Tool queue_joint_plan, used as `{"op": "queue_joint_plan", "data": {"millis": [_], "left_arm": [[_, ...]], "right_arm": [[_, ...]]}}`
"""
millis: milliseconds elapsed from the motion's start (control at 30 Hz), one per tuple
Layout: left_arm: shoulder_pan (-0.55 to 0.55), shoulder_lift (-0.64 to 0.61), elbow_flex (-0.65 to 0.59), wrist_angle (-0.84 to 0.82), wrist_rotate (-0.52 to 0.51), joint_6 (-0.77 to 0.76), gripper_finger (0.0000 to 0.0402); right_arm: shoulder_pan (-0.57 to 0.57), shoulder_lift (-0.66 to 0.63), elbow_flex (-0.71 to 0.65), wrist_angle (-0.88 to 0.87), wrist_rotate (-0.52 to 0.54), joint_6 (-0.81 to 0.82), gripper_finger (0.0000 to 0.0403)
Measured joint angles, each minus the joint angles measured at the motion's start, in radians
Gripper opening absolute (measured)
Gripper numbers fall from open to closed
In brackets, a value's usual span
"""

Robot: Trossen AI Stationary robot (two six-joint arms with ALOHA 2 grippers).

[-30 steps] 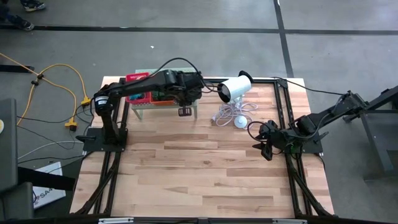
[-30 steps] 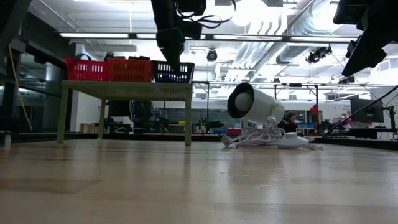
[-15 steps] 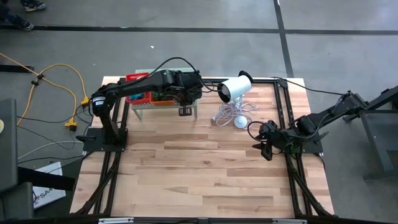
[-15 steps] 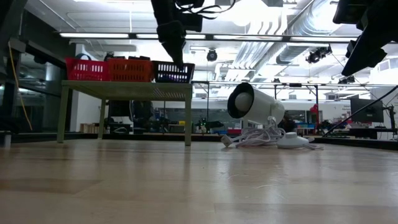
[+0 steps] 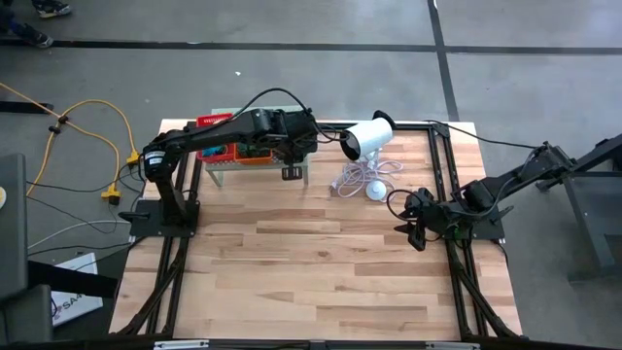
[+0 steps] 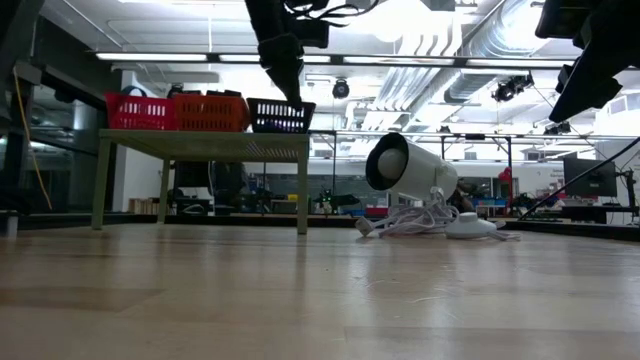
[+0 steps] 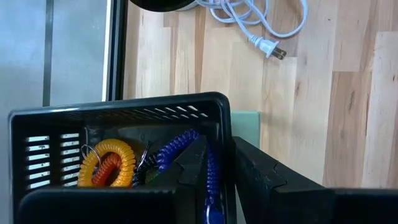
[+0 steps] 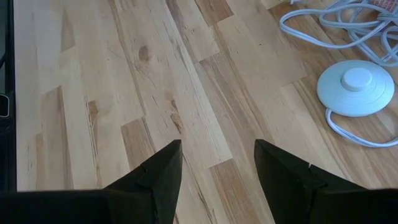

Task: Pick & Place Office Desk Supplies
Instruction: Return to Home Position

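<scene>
The left hand point(image 5: 289, 173) has edged up and sideways over the last second. Its fingers are closed on either side of the end wall of the black basket point(image 6: 280, 116) and still grip it. That basket stands on the pale-green shelf point(image 6: 200, 146), in line with the orange basket point(image 6: 210, 112) and the red basket point(image 6: 140, 112). The right hand point(image 8: 217, 149) waits open over the bench point(image 5: 321, 262).

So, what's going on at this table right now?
Three mesh baskets stand in a row on the pale-green stand: the red basket, the orange basket and the black basket. The left pincer grips the black basket's rim; coiled loops lie inside it. The right pincer waits open over the table.
</scene>
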Motion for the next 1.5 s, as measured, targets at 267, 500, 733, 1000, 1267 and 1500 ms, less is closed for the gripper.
{"op": "queue_joint_plan", "data": {"millis": [267, 500, 733, 1000, 1267, 1500], "left_arm": [[-0.017, 0.001, 0.0, -0.013, -0.007, -0.009, 0.0066], [-0.044, -0.027, 0.001, -0.018, -0.067, -0.01, 0.0066], [-0.052, -0.062, 0.001, -0.023, -0.073, -0.011, 0.0066], [-0.104, -0.065, 0.001, -0.023, -0.073, -0.019, 0.0065], [-0.263, -0.065, 0.001, -0.012, -0.071, -0.045, 0.0065], [-0.358, -0.065, 0.001, 0.015, -0.096, -0.068, 0.0065]], "right_arm": [[0.0, 0.0, 0.0, 0.0, 0.0, 0.0, 0.0188], [0.0, 0.0, 0.0, 0.0, 0.0, 0.0, 0.0188], [0.0, 0.0, 0.0, 0.009, 0.0, 0.0, 0.0188], [0.0, 0.0, 0.0, 0.018, 0.0, 0.0, 0.0188], [0.0, 0.0, 0.0, 0.023, 0.0, 0.0, 0.0188], [0.0, 0.0, 0.0, 0.023, 0.0, 0.0, 0.0188]]}}
